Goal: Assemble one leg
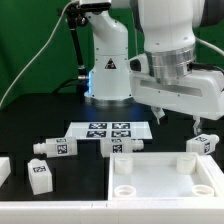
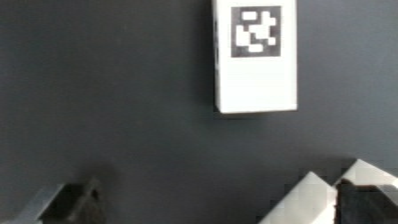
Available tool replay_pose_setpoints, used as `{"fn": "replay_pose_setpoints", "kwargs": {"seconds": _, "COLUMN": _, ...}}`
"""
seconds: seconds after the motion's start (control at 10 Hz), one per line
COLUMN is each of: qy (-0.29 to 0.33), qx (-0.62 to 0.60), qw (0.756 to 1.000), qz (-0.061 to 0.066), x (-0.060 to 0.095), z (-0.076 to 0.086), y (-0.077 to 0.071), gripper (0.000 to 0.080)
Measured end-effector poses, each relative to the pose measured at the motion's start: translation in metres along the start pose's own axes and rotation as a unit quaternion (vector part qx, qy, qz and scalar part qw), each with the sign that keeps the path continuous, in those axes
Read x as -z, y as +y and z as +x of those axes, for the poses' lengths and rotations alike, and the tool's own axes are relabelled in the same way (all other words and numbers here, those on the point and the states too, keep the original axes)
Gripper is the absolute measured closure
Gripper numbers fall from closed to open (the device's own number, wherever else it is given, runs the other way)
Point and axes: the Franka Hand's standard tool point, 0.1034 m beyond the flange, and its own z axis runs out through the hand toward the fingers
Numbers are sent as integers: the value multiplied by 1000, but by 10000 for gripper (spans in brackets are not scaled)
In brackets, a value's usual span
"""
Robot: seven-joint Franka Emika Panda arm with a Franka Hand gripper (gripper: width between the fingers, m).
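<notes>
Several white legs with marker tags lie on the black table: two at the exterior view's left [image 1: 55, 147] [image 1: 40, 173], one in the middle [image 1: 118, 147] and one at the right [image 1: 203, 143]. My gripper [image 1: 177, 120] hangs above the table, between the middle and right legs, behind the big white top [image 1: 165, 178]. In the wrist view one tagged leg [image 2: 258, 55] lies flat on the black table, ahead of my gripper [image 2: 217, 205] and apart from it. The jaws stand wide apart with nothing between them.
The marker board [image 1: 108, 129] lies in front of the robot base [image 1: 108, 70]. Another white part [image 1: 3, 168] sits at the exterior view's left edge. A white corner [image 2: 331, 195] shows beside one finger [image 2: 370, 200] in the wrist view.
</notes>
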Motion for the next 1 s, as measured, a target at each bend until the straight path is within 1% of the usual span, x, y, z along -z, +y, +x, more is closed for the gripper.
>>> {"fn": "replay_pose_setpoints", "kwargs": {"seconds": 0.1, "qy": 3, "qx": 16, "qw": 1000, "qz": 9, "x": 3, "z": 4, "y": -10, "gripper": 151}}
{"fn": "replay_pose_setpoints", "kwargs": {"seconds": 0.2, "qy": 15, "qx": 45, "qw": 999, "qz": 27, "x": 7, "z": 11, "y": -22, "gripper": 151}}
{"fn": "replay_pose_setpoints", "kwargs": {"seconds": 0.3, "qy": 19, "qx": 57, "qw": 998, "qz": 38, "x": 6, "z": 15, "y": -26, "gripper": 151}}
{"fn": "replay_pose_setpoints", "kwargs": {"seconds": 0.4, "qy": 6, "qx": 53, "qw": 998, "qz": 28, "x": 4, "z": 13, "y": -20, "gripper": 151}}
{"fn": "replay_pose_setpoints", "kwargs": {"seconds": 0.6, "qy": 5, "qx": 53, "qw": 998, "qz": 27, "x": 3, "z": 13, "y": -19, "gripper": 151}}
{"fn": "replay_pose_setpoints", "kwargs": {"seconds": 0.7, "qy": -30, "qx": 67, "qw": 997, "qz": 15, "x": 2, "z": 12, "y": -12, "gripper": 151}}
{"fn": "replay_pose_setpoints", "kwargs": {"seconds": 0.8, "qy": -60, "qx": 67, "qw": 996, "qz": 11, "x": 3, "z": 17, "y": -10, "gripper": 151}}
{"fn": "replay_pose_setpoints", "kwargs": {"seconds": 0.9, "qy": -71, "qx": 95, "qw": 993, "qz": 12, "x": 0, "z": 19, "y": -8, "gripper": 151}}
{"fn": "replay_pose_setpoints", "kwargs": {"seconds": 1.0, "qy": -103, "qx": 111, "qw": 988, "qz": 11, "x": 0, "z": 15, "y": -6, "gripper": 151}}
